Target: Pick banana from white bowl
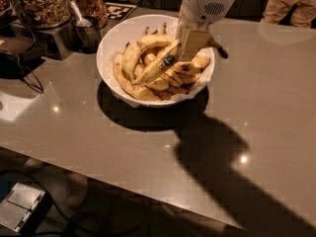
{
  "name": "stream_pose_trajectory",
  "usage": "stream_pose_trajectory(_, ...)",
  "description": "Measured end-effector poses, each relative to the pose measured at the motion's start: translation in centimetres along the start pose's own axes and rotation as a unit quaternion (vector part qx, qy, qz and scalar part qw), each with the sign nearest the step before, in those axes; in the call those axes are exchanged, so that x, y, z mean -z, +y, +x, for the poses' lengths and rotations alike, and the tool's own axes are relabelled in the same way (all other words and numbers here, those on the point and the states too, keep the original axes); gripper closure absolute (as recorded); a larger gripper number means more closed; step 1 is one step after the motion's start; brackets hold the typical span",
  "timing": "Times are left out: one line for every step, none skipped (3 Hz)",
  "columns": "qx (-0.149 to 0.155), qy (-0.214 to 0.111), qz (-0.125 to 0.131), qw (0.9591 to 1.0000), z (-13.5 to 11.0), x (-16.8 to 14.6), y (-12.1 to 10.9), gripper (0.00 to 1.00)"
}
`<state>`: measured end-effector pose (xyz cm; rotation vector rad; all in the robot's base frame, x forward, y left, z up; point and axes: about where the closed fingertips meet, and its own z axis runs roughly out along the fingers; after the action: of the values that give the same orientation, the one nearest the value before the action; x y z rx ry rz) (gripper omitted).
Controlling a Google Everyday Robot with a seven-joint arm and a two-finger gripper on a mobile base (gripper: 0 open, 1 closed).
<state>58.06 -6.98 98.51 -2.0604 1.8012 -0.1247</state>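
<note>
While the gripper [193, 44] hangs over the right side of the bowl [107, 43], its jaws clasp the banana [155, 69] near its dark-tipped end. From there the banana slants down to the left across the other bananas [131, 56], sticker up. Nut jars [39, 4] stand left of the bowl.

Snack counter in a shared kitchen or break room.

I'm at a smooth grey counter [276, 107]. Glass jars of nuts [42, 4] and a scoop [79, 16] stand at 11 o'clock, and a white bowl [111, 38] heaped with bananas [131, 56] at 12. My gripper [192, 43] is over that bowl, and someone's khaki trousers [289, 4] show at 1 o'clock.
</note>
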Motion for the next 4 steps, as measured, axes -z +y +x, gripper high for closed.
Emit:
stream_pose_trajectory(-0.023,-0.028,0.002,0.9994,-0.1,1.9,0.7,1.00)
stream_pose_trajectory(-0.044,-0.063,0.004,0.9970,0.1,3.5,2.3,1.00)
stream_pose_trajectory(-0.075,-0.089,0.009,0.9932,0.8,5.4,4.8,1.00)
stream_pose_trajectory(-0.106,-0.102,0.012,0.9890,1.5,6.9,7.7,1.00)
